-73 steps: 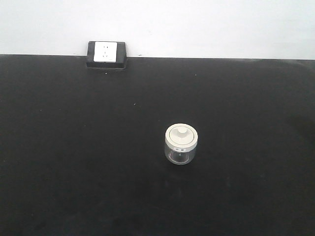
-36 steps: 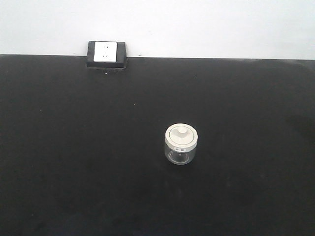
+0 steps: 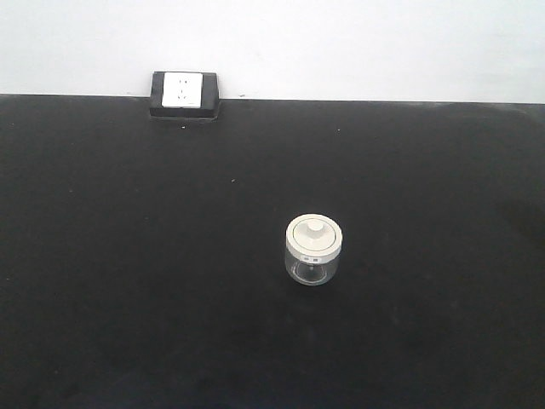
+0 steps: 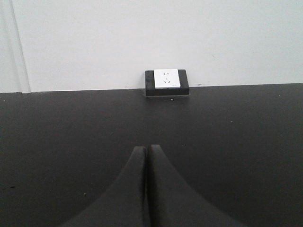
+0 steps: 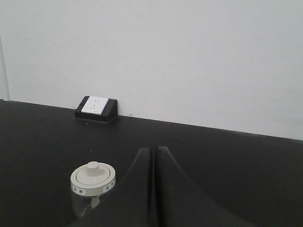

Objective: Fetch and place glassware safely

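Standing upright near the middle of the black surface (image 3: 128,298), the squat clear glass jar (image 3: 313,250) was capped by a cream-white knobbed lid (image 5: 93,177) with small dark rim marks. Both the left gripper (image 4: 146,150) and the right gripper (image 5: 154,151) were seen pressed together, empty; a socket box (image 3: 184,94) sat by the wall.

Black tabletop (image 3: 128,281) against white wall (image 3: 341,43), socket box (image 3: 184,94).
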Tool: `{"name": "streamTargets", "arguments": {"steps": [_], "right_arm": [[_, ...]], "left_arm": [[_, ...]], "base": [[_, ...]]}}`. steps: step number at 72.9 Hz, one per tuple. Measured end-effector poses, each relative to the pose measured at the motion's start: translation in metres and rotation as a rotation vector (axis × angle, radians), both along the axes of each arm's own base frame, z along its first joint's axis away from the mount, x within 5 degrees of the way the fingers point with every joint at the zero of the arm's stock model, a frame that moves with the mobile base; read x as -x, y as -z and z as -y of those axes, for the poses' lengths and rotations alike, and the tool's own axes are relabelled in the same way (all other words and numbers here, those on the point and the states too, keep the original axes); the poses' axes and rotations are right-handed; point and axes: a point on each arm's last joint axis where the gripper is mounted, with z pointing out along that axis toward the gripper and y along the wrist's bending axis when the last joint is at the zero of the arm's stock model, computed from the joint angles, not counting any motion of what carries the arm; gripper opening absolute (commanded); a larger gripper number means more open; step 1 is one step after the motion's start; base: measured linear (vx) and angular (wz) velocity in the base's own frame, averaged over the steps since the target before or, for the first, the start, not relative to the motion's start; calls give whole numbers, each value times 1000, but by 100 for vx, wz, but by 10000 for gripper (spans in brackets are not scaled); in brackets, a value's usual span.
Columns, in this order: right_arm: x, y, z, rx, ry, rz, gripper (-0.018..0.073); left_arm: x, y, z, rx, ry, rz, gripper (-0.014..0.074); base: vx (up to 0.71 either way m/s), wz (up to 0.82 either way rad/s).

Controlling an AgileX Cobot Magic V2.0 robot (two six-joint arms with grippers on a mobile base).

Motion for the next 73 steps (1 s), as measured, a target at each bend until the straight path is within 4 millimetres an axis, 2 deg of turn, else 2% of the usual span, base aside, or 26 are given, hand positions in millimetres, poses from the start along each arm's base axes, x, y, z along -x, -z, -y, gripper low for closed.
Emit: {"name": "streamTargets", "arguments": {"steps": [17,31,47,59,73], "right_arm": [[2,4,1,-8,5,9,-8],[0,12,4,-5,106,-15,-8],[-7,33,6,-13,225,-12,-8],[-12,63,10,-49,287,3,-8],[-12,68,11,-43,312,9,-8]], "left_arm": [[0,0,0,0,0,0,-7],[0,0,0,0,0,0,-7],[0,0,0,0,0,0,-7],[0,0,0,0,0,0,-7],[0,0,0,0,0,0,-7]], "base": [[0,0],[0,0],[0,0],[0,0],[0,0]]}}
